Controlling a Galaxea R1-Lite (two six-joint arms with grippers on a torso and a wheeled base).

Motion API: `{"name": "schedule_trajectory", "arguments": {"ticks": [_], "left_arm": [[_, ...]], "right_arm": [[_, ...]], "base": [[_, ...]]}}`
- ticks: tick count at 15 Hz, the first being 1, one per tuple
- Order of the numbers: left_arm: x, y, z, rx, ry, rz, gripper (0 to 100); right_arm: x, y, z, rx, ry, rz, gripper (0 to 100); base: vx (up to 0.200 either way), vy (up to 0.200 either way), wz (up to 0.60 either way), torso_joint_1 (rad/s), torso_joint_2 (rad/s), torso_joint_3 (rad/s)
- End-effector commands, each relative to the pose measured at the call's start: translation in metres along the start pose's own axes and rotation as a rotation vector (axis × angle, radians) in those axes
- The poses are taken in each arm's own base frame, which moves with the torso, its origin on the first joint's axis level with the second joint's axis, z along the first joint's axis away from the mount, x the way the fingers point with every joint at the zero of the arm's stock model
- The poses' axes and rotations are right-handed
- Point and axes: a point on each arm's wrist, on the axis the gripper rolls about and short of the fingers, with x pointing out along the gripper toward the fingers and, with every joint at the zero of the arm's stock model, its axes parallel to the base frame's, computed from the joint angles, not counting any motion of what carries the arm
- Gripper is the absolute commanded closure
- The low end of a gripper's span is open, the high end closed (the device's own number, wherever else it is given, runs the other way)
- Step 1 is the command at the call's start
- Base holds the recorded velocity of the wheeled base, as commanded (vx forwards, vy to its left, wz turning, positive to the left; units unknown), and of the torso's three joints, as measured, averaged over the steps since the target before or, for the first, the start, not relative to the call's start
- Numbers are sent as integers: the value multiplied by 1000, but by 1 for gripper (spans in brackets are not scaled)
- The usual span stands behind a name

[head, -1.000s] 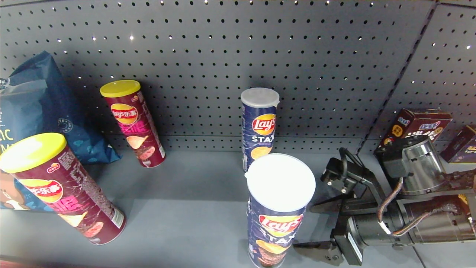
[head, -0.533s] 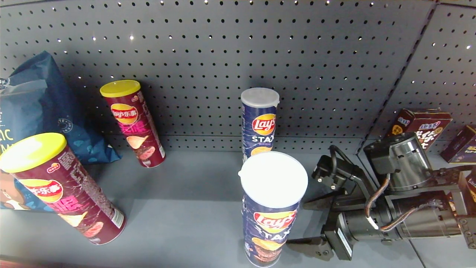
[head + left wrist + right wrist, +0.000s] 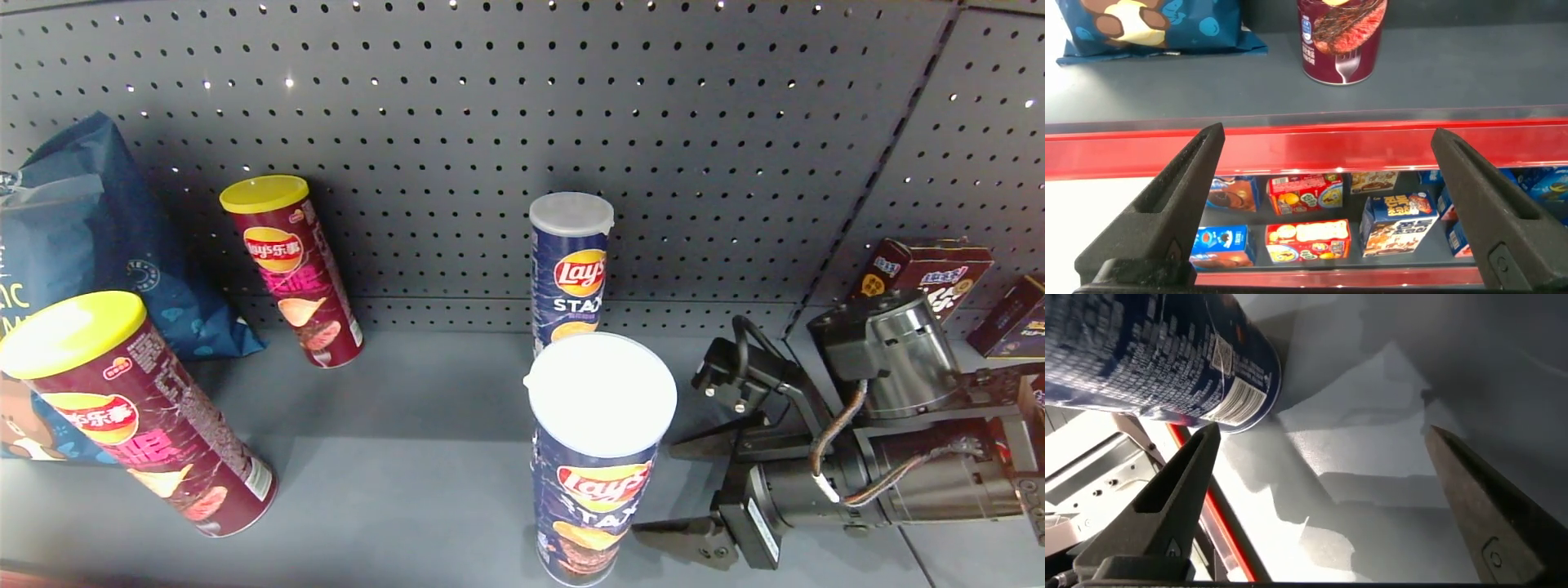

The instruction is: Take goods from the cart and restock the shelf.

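Note:
A blue chip can with a white lid (image 3: 600, 457) stands upright near the front of the grey shelf (image 3: 408, 457), in front of a matching blue can (image 3: 569, 273) at the back panel. My right gripper (image 3: 682, 490) is open just to the right of the front can, its fingers apart from it. In the right wrist view the blue can (image 3: 1151, 359) lies beyond the open right gripper (image 3: 1323, 433). My left gripper (image 3: 1327, 135) is open with nothing in it, below the shelf's red front edge (image 3: 1306, 147).
Two red cans with yellow lids (image 3: 290, 269) (image 3: 131, 416) and a dark blue snack bag (image 3: 82, 237) fill the shelf's left side. Brown boxes (image 3: 922, 273) stand on the neighbouring section at right. Small snack boxes (image 3: 1306, 237) line the lower shelf. Bare shelf lies between the red and blue cans.
The front blue can shifted slightly left, then stayed put. My right gripper followed it left, then drew back a little to the right, away from the can.

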Motion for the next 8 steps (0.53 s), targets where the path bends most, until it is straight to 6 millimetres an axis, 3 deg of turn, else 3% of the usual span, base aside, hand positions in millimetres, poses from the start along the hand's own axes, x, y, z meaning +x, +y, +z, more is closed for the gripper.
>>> {"name": "schedule_trajectory", "arguments": {"ticks": [1, 4, 5, 6, 8], "left_arm": [[0, 0, 0, 0, 1, 0, 0], [0, 0, 0, 0, 1, 0, 0], [0, 0, 0, 0, 1, 0, 0], [0, 0, 0, 0, 1, 0, 0], [0, 0, 0, 0, 0, -2, 0]], "right_arm": [[-22, -3, 6, -2, -78, -39, 0], [-62, -15, 15, -1, -227, -145, 0], [-62, -15, 15, -1, -227, -145, 0], [-86, -16, 17, -3, -297, -198, 0], [-108, -10, 17, -21, -362, -226, 0]], "base": [[0, 0, 0, 0, 0, 0], [0, 0, 0, 0, 0, 0], [0, 0, 0, 0, 0, 0], [0, 0, 0, 0, 0, 0], [0, 0, 0, 0, 0, 0]]}}
